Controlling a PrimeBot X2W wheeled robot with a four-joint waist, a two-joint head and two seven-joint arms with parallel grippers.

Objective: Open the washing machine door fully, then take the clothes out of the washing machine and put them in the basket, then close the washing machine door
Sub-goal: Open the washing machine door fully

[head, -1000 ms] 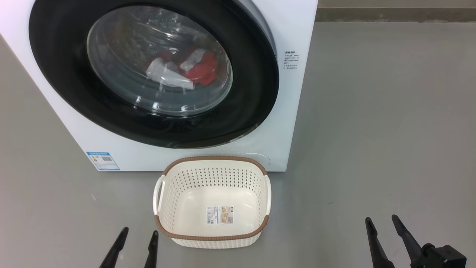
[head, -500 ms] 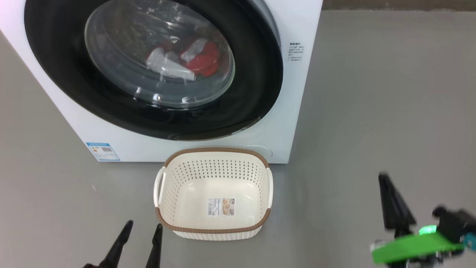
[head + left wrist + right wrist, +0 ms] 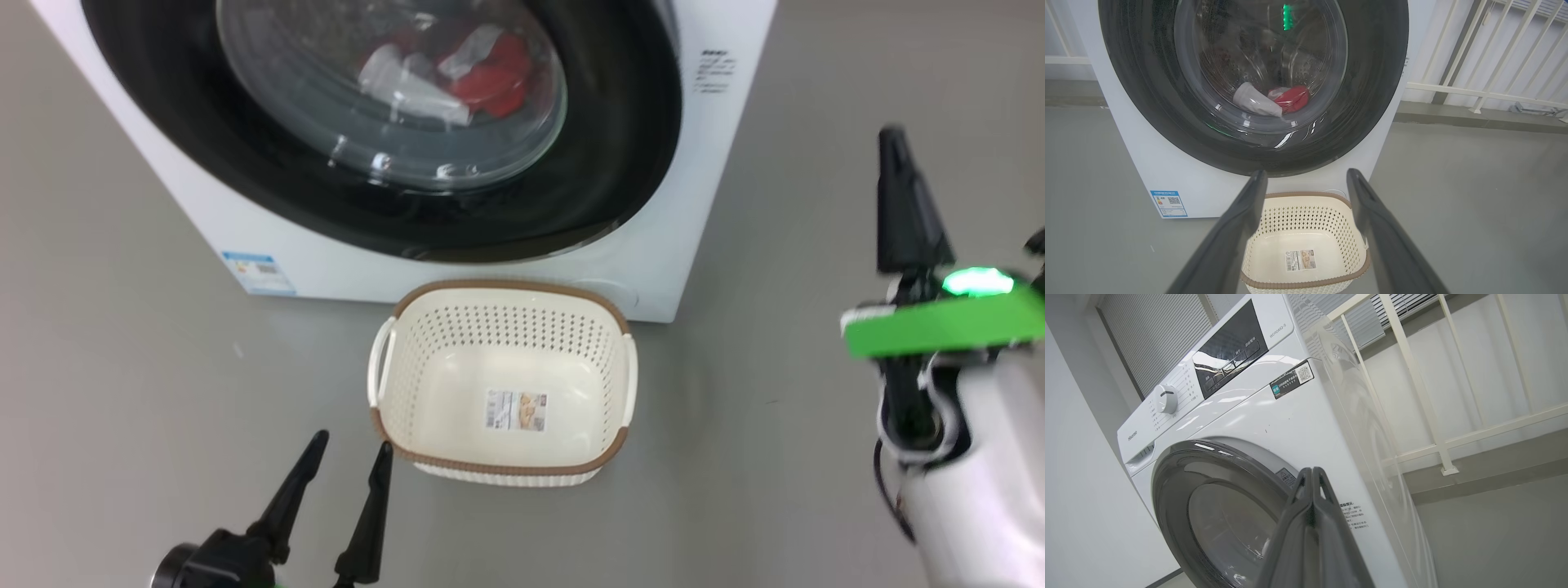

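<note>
Door opening is the step in hand: the washing machine door [image 3: 620, 139] is shut, and the clothes [image 3: 490, 77] are seen behind its glass. The right gripper [image 3: 891, 139], fingers pressed together and empty, is raised beside the washing machine [image 3: 710, 163] — its tips should probably be hooked behind the rim's right edge. The left gripper [image 3: 352, 443] is held spread near the basket [image 3: 506, 287], set just before the door; free floor [image 3: 816, 392] is found rightward.

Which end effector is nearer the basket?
Left. The left end effector sits just off the near-left corner of the basket; the right end effector hangs far out to its right.
</note>
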